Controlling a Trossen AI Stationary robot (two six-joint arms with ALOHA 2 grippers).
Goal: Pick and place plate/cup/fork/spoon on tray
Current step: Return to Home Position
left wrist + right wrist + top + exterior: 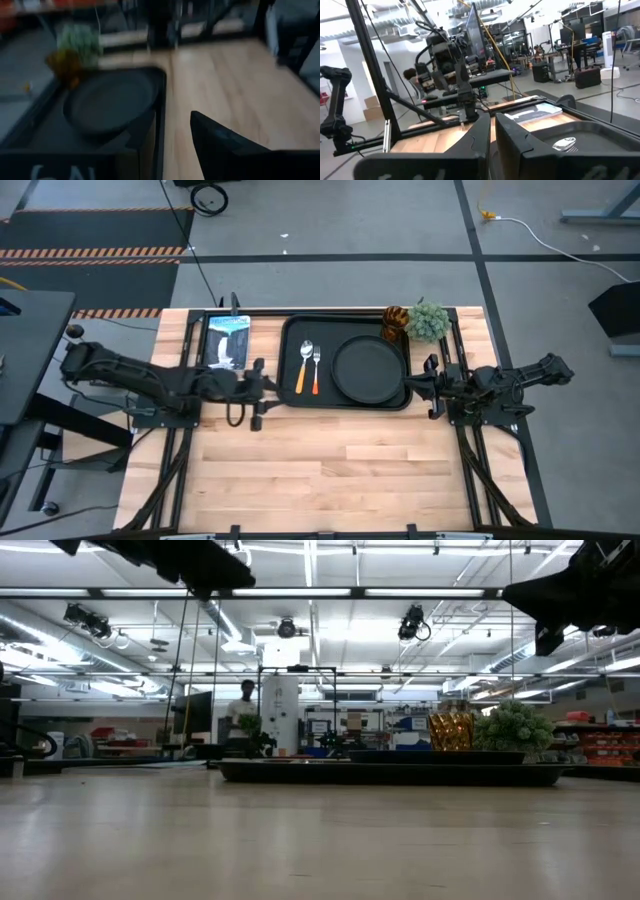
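The black tray [290,395] lies at the table's far middle. On it lie the round black plate [370,368] at the right, and the spoon [306,364] and the fork [317,368] side by side at the left, handles toward the near edge. The amber cup [395,323] stands at the tray's far right corner and also shows in the low view [450,730]. My left gripper [262,392] hovers open just left of the tray, touching nothing. My right gripper [430,388] hovers shut just right of the tray, empty.
A fuzzy green plant [428,320] stands right of the cup, off the tray's far right corner. A blue-white picture panel [228,340] lies left of the tray, behind my left arm. Bare wood [340,470] fills the table's near half.
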